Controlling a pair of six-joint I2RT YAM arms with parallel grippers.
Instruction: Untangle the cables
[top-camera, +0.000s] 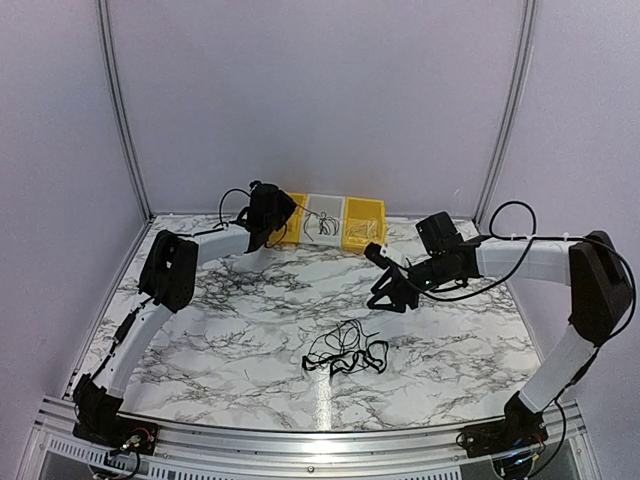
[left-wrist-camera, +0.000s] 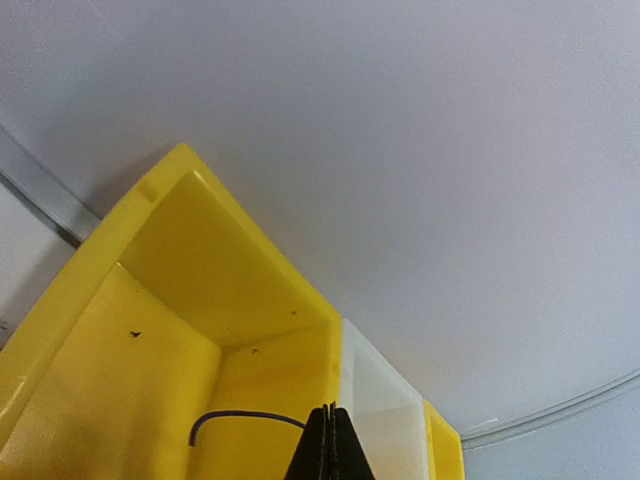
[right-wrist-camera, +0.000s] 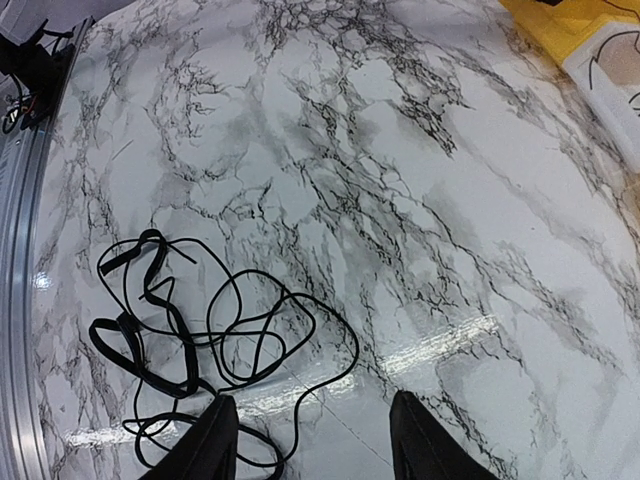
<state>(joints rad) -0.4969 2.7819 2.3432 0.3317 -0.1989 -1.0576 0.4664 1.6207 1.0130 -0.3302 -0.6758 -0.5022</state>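
The cables (top-camera: 345, 352) lie as a loose black tangle on the marble table (top-camera: 250, 320), near the front centre. In the right wrist view the tangle (right-wrist-camera: 190, 330) spreads left of and under my right gripper (right-wrist-camera: 310, 440), which hovers open above it with nothing between its fingers. The right gripper (top-camera: 385, 290) hangs above and right of the heap. My left gripper (top-camera: 270, 215) is at the back over the left yellow bin (top-camera: 292, 222). Its jaws (left-wrist-camera: 331, 410) are pressed shut. A thin dark cable end (left-wrist-camera: 240, 415) curves inside that bin (left-wrist-camera: 200, 300) up to the left finger; whether it is pinched does not show.
Three bins stand in a row against the back wall: yellow, white (top-camera: 325, 222) with a thin cable inside, and yellow (top-camera: 362, 222). The white bin (left-wrist-camera: 385, 420) sits just right of my left fingertips. A metal rail (top-camera: 300, 440) runs along the near edge.
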